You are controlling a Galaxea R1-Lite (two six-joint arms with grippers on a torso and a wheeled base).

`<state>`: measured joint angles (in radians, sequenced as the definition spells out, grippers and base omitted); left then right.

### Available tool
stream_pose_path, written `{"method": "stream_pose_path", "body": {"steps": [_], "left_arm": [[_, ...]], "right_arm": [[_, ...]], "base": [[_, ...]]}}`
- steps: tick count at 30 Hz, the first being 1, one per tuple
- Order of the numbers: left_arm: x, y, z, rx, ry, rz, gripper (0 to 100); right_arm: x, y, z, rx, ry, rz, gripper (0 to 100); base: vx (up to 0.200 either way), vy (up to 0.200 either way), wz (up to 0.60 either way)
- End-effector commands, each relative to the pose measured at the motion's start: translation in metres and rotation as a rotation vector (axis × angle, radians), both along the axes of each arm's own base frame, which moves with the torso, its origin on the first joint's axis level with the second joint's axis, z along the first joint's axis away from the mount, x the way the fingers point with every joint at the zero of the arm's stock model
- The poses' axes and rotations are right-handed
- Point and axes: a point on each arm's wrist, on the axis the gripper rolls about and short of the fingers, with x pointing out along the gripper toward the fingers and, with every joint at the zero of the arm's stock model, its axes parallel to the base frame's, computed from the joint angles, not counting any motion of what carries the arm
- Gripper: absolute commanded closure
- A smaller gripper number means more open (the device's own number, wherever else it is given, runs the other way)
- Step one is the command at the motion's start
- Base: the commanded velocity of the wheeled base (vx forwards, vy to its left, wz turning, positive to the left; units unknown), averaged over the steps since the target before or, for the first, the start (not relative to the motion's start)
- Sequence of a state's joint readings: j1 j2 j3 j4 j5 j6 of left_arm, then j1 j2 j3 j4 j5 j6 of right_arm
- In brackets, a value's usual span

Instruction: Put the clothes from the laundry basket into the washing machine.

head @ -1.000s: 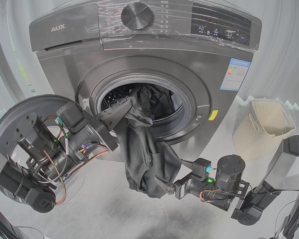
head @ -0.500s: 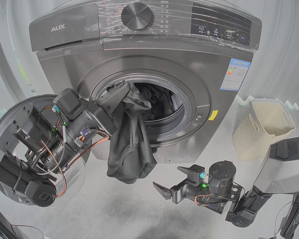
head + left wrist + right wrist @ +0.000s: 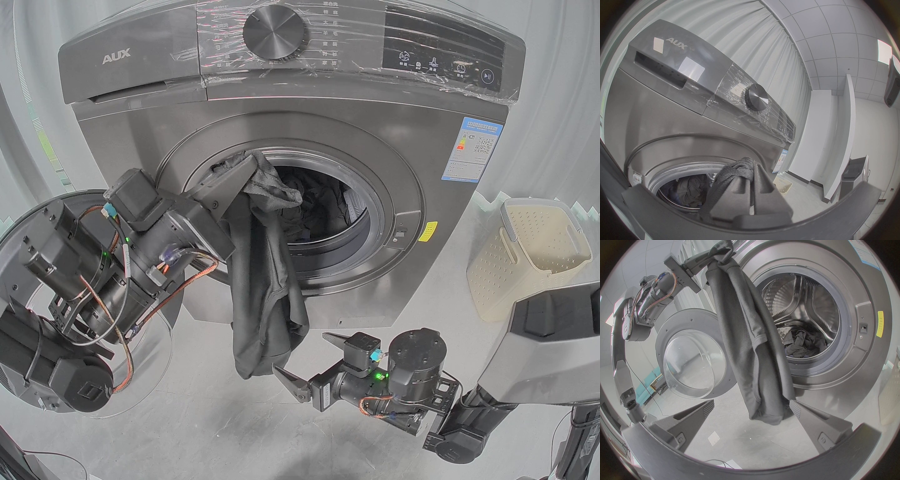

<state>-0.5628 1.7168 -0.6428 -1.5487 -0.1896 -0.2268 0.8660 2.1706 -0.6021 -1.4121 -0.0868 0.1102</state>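
At the upper left rim of the washing machine's (image 3: 375, 125) round opening, a dark garment (image 3: 265, 281) hangs from the left gripper (image 3: 240, 172), whose fingers are clamped on its bunched top. The rest of the cloth falls straight down across the front of the machine, outside the drum, with its lower end well below the opening. The right gripper (image 3: 300, 353) sits low beside that lower end, fingers spread wide and holding nothing (in the right wrist view one fingertip is just beside the hem, and whether it touches I cannot tell).

Inside the drum lies a heap of dark clothes (image 3: 312, 206), so part of the load is already in. The door (image 3: 693, 362) stands swung open to the robot's left. On the floor (image 3: 219, 425) to the right of the machine the pale laundry basket (image 3: 531, 262) stands apart from both arms, and no cloth shows in the part of its inside that can be seen.

By my reading the task is near its end: this hanging garment looks like the last piece, and what is left is to get its dangling length through the opening and let go
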Motion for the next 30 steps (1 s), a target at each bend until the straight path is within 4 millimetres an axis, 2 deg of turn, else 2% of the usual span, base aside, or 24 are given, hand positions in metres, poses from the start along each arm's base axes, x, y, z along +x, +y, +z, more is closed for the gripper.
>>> {"method": "stream_pose_path", "body": {"steps": [1,6,10,18,24,30], "left_arm": [[0.000,0.000,0.001,-0.003,-0.003,0.000,100],[0.001,0.000,0.001,-0.003,-0.004,0.000,100],[0.001,0.000,0.001,-0.003,-0.004,0.000,100],[0.000,0.000,0.002,-0.006,-0.008,0.000,100],[0.000,0.000,0.003,-0.010,-0.009,0.006,100],[0.000,0.000,0.005,-0.015,-0.015,0.005,100]], "right_arm": [[0.004,0.009,-0.011,0.001,0.007,0.007,0],[0.012,0.018,-0.019,0.011,0.001,0.007,0],[0.022,0.023,-0.013,0.047,-0.022,-0.008,0],[0.019,0.024,-0.016,0.041,-0.015,-0.003,0],[0.023,0.027,-0.030,0.021,0.001,-0.007,0],[0.029,0.030,-0.027,0.047,-0.023,-0.012,0]], "base": [[0.000,0.000,0.00],[0.000,0.000,0.00],[0.000,0.000,0.00],[0.000,0.000,0.00],[0.000,0.000,0.00],[0.000,0.000,0.00]]}}
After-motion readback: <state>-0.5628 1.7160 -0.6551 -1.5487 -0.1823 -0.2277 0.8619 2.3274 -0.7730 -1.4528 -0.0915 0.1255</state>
